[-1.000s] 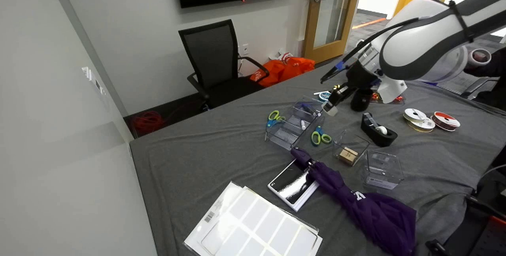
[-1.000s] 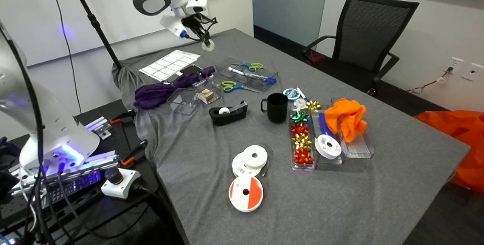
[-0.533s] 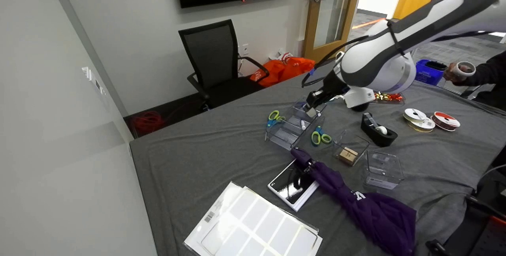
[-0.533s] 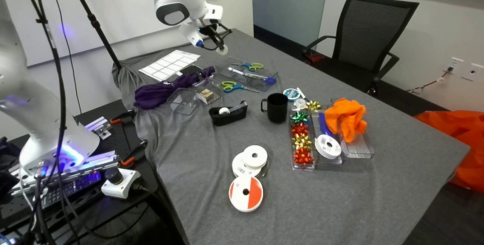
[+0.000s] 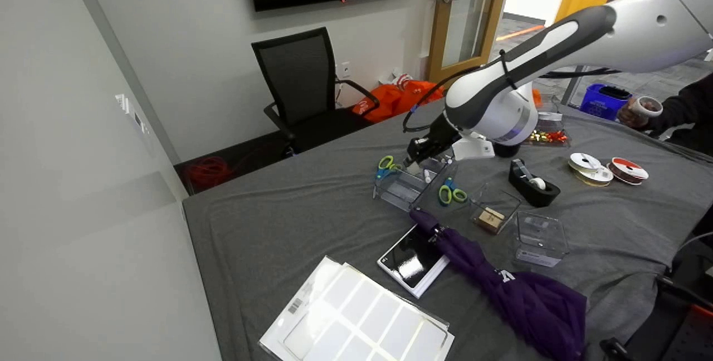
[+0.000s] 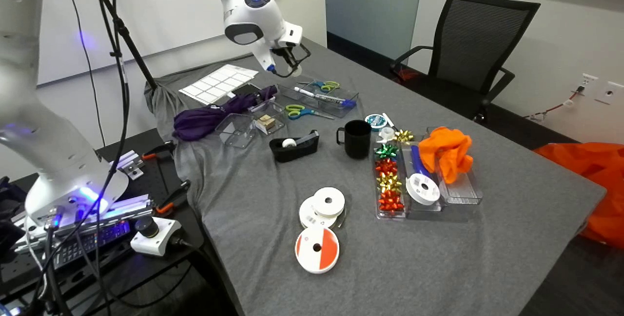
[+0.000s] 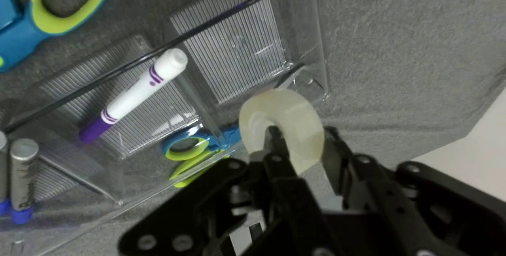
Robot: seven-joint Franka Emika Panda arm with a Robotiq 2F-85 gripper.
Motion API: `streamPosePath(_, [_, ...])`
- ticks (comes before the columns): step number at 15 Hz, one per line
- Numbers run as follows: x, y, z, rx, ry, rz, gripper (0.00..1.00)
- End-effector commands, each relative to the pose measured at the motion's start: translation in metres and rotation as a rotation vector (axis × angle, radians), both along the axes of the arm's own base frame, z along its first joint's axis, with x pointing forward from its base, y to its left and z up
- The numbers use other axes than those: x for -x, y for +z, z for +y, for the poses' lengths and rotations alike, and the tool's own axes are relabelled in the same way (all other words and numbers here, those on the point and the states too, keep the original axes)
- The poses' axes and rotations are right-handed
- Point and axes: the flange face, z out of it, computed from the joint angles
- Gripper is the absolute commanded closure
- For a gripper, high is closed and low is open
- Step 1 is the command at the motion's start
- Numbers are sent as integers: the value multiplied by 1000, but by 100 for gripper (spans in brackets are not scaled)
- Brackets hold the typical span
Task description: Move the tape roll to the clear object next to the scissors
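While my black two-fingered gripper (image 7: 302, 141) pinches the translucent off-white tape roll (image 7: 304, 125), I hold it near one edge of the clear plastic divided tray (image 7: 237, 58), blue-and-green scissors (image 6: 307, 111) just beside that.

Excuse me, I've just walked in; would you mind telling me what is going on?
A robot arm holds a tape roll pinched in its jaws, off the table. The roll is close to the clear divided tray, apparently its destination, which has scissors beside it. It has not been released yet, and whether it hangs directly over the tray is hard to tell.
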Motion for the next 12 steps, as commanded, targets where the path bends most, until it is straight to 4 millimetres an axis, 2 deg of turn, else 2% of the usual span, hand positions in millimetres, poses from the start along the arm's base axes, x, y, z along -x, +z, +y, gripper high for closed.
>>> streamPosePath(1, [-17,-20,5,-61,22,3,64])
streamPosePath(2, [-18,-26,7,-69,35,10,46])
streamPosePath(4, [-18,-29,8,-91,64,22,34])
streamPosePath(8, [-12,-18,3,-122,111,47,5])
streamPosePath(10, [-8,-11,-2,-122,136,61,0])
streamPosePath(12, [-1,-5,-9,-96,150,100,0])
